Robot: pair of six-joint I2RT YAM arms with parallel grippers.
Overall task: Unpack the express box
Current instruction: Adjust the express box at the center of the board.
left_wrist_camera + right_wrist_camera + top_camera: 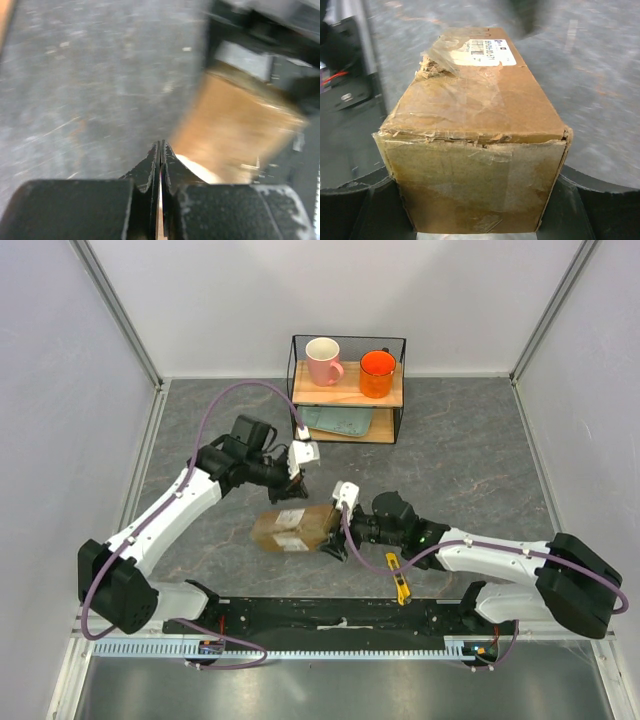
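The express box [293,528], brown cardboard with a white label and torn tape, is held up above the grey table in front of the arms. My right gripper [335,536] holds its right end. In the right wrist view the box [480,115] fills the space between my two fingers [367,210], and the gripper [479,205] clamps its near end. My left gripper [297,476] is shut and empty, just behind the box and apart from it. In the left wrist view the gripper [161,146] has its jaws pressed together, with the blurred box [235,130] to the right.
A yellow utility knife [400,581] lies near the front edge, right of the box. A wire shelf [347,342] at the back holds a pink mug [322,361], an orange mug [377,374] and a teal tray [335,421] below. White walls enclose the table.
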